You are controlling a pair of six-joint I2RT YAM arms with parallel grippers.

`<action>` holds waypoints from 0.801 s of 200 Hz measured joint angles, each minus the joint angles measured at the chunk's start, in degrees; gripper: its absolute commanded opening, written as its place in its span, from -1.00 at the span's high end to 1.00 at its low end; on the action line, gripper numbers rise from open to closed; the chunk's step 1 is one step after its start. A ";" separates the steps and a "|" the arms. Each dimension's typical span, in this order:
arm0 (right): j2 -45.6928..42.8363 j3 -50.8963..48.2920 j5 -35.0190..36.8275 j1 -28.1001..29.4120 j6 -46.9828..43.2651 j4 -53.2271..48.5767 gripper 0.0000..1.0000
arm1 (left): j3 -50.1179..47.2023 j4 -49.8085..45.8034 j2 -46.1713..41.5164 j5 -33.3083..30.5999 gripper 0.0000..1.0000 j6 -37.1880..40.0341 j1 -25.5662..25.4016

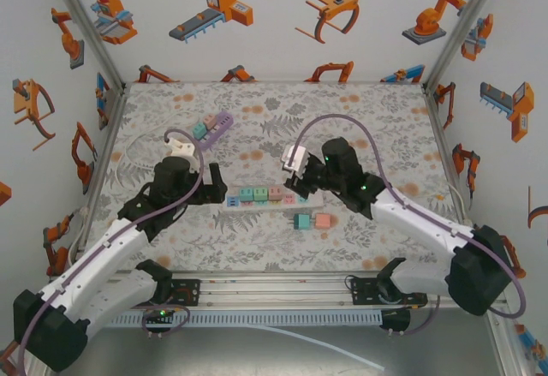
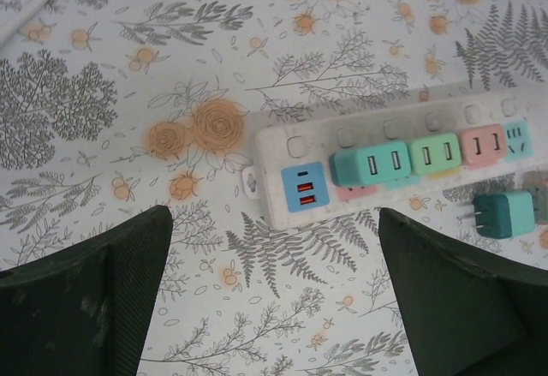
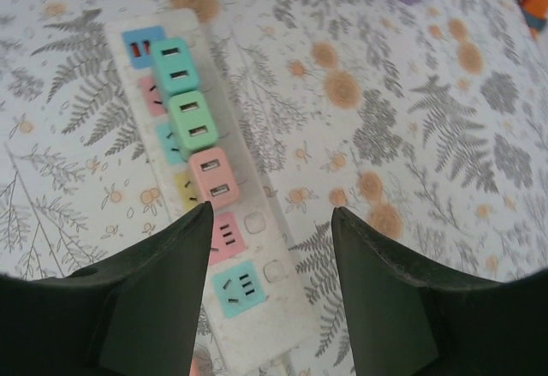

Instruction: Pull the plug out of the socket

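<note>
Pink plug sits in power strip mid-table, beside green plug & teal plug. Right gripper hovers above strip, jaws apart, pitched down & fwd, gap a bit off to strip's side. Best approach: centre fingers over plug's sides, drop, squeeze, pull straight up w/o twisting. Left gripper, jaws apart too, angled down nr USB end; prob. should pin strip.

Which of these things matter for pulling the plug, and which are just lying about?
For the job: white power strip; teal plug, green plug and pink plug seated in it; right end effector, open, pointing at them.

Lying about: loose teal adapter and loose pink adapter near the strip; purple power strip at the far side.
</note>
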 measured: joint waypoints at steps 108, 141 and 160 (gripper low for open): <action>22.53 14.01 -11.15 0.00 -17.09 -14.58 -0.01 | -0.81 3.61 11.54 3.08 -0.87 -2.84 3.85; 25.24 14.38 -11.39 0.00 -17.88 -15.61 0.14 | -0.81 5.53 16.37 4.48 -0.79 -2.99 3.85; 25.66 14.38 -11.39 0.00 -18.08 -15.87 0.24 | -0.81 6.40 18.73 5.29 -0.76 -2.99 3.85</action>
